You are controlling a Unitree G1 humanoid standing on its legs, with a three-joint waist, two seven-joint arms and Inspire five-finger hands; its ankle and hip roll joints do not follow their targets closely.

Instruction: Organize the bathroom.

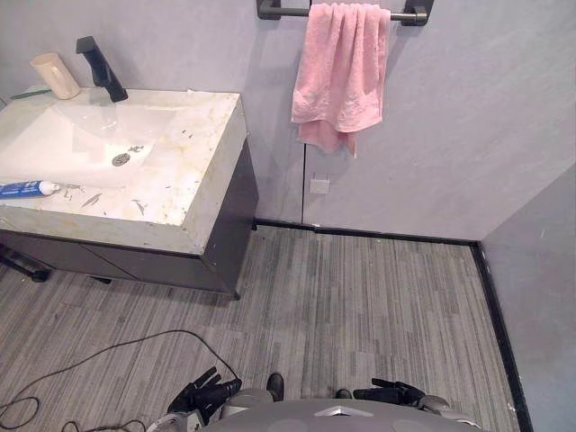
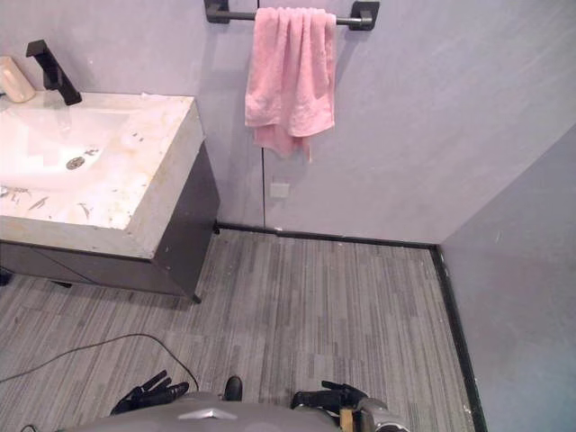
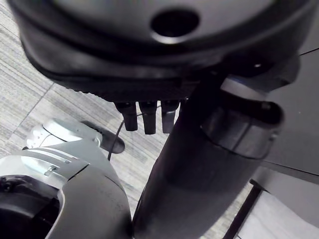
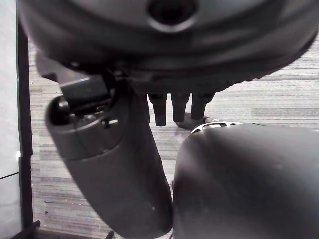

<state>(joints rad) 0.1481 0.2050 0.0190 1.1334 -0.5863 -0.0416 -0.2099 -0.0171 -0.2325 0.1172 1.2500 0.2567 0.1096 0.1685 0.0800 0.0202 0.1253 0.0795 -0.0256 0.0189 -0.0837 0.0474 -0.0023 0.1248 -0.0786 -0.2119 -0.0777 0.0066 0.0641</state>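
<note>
A pink towel [image 1: 342, 67] hangs bunched over a dark wall bar [image 1: 346, 11] at the top centre. To the left stands a marble-topped vanity [image 1: 202, 193] with a white basin [image 1: 90, 135] and a black faucet [image 1: 99, 67]. A blue toothpaste tube [image 1: 25, 188] lies on the counter's front left, and a beige cup [image 1: 56, 75] stands at its back left. My left hand [image 1: 205, 392] hangs low at the bottom left with relaxed fingers [image 3: 148, 117], holding nothing. My right hand [image 1: 391, 392] hangs at the bottom right, fingers [image 4: 180, 107] straight and empty.
Grey striped floor [image 1: 360, 306] stretches between me and the wall. A grey side wall [image 1: 540, 297] closes in on the right. A small white outlet [image 1: 319, 186] sits low on the back wall under the towel. The dark cabinet corner [image 1: 236, 270] juts out at the left.
</note>
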